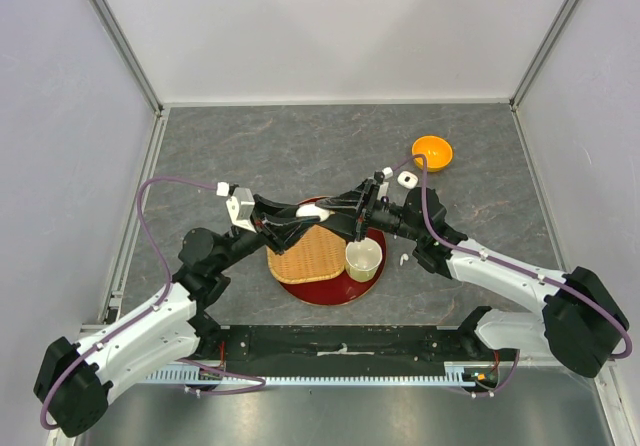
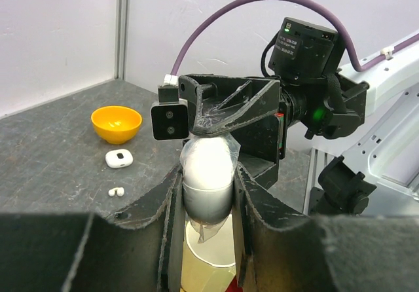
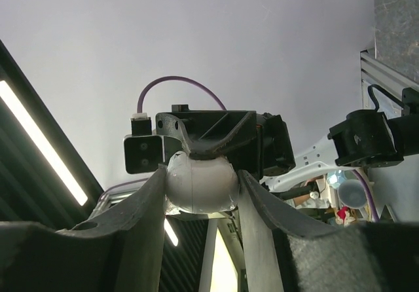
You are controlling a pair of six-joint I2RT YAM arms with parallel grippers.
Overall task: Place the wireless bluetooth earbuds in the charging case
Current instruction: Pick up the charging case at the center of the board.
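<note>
Both arms meet over the middle of the worktop. The left gripper is closed on a white, egg-shaped thing wrapped in clear plastic, its two fingers pressed against opposite sides of the lower half. The right gripper comes in from the opposite side and is clamped on the other end of the same thing, so it is held in the air between the two. Below the held thing lies a woven basket resting on a red plate. A cream cup stands on the right part of that plate, just beside the basket. One earbud, tiny and white, lies on the bare worktop just right of the plate, apart from both grippers. Another earbud lies right beside it. The charging case, white with a dark mark on top, sits on the worktop farther back, near an orange bowl at the right rear.
</note>
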